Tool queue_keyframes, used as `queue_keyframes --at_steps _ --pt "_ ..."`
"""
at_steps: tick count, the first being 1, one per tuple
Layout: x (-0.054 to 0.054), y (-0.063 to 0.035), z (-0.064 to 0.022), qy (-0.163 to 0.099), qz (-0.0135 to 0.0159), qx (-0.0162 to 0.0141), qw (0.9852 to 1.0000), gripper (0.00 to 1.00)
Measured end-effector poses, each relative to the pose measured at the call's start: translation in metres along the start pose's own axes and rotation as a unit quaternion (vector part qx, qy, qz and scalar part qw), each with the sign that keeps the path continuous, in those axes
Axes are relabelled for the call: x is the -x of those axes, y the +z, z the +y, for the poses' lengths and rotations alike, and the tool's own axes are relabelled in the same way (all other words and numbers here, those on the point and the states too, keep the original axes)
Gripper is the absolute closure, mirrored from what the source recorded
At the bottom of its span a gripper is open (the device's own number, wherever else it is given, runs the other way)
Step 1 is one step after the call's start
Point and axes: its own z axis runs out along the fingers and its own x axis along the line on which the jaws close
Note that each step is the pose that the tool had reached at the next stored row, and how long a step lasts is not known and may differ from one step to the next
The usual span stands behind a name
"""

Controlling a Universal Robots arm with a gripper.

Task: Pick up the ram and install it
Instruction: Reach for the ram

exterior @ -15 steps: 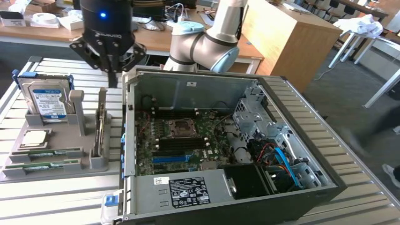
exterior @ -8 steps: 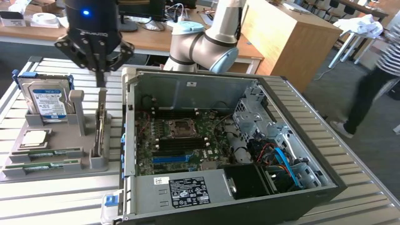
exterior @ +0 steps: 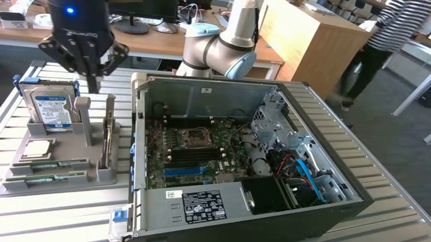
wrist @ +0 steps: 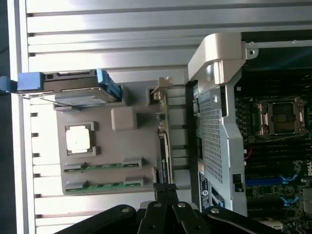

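Note:
Two long green ram sticks lie side by side in the front slots of a grey holder tray (exterior: 64, 189): one (exterior: 50, 164) (wrist: 103, 165) and a near-identical one (exterior: 47, 178) (wrist: 103, 185) just in front of it. I cannot tell which is the task's own. My black gripper (exterior: 90, 83) hangs above the right side of the tray, over the upright card, well above and behind the sticks. Its fingers (wrist: 163, 191) are shut together with nothing between them.
The tray also holds an upright blue-labelled hard drive (exterior: 50, 108), a square silver processor (exterior: 37, 147) and a card standing on edge (exterior: 108, 138). The open computer case (exterior: 316, 101) lies to the exterior view's right, motherboard (exterior: 195, 151) exposed. A person (exterior: 387, 35) stands far back right.

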Motion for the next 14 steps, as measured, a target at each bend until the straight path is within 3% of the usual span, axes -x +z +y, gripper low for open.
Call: queue_keyframes --at_steps 14 --pt "-0.04 -0.0003 -0.0028 0.0 0.0 0.0 1.0 0.9"
